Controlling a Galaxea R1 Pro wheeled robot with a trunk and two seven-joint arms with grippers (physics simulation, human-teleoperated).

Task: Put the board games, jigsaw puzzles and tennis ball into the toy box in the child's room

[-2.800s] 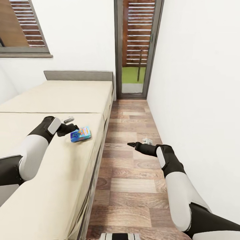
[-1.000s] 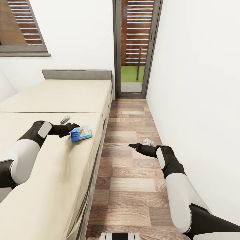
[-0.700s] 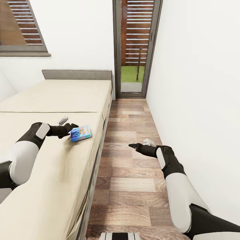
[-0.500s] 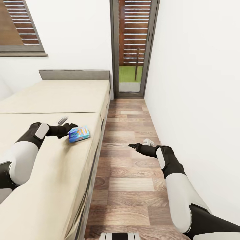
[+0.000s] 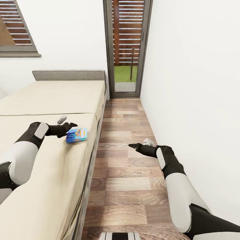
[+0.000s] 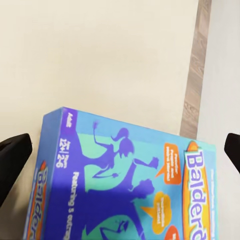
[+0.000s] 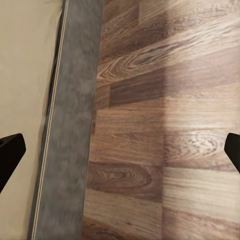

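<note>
A small blue board game (image 5: pixel 76 135) lies flat on the beige bed (image 5: pixel 50 96), near the bed's right edge. My left gripper (image 5: pixel 70 128) is right at the box's far-left end, low over the mattress. In the left wrist view the box (image 6: pixel 125 185) sits between the two dark fingertips (image 6: pixel 12 160), which stand wide apart at the picture's sides, so the gripper (image 6: pixel 125 160) is open and straddles it. My right gripper (image 5: pixel 132 145) hovers open over the wood floor with nothing in it; its fingertips (image 7: pixel 10 152) also stand wide apart. The table and toy box are out of view.
A narrow wood-plank aisle (image 5: pixel 123 160) runs between the bed's grey side rail (image 7: pixel 70 125) and a white wall (image 5: pixel 193 83) on the right. A glass door with slatted shutters (image 5: pixel 126 50) closes the far end. A shuttered window (image 5: pixel 15 30) is above the bed.
The camera has swung right, so bed and door sit further left in the picture. My left forearm remains over the bed, its gripper still at the blue box. The right arm is unchanged.
</note>
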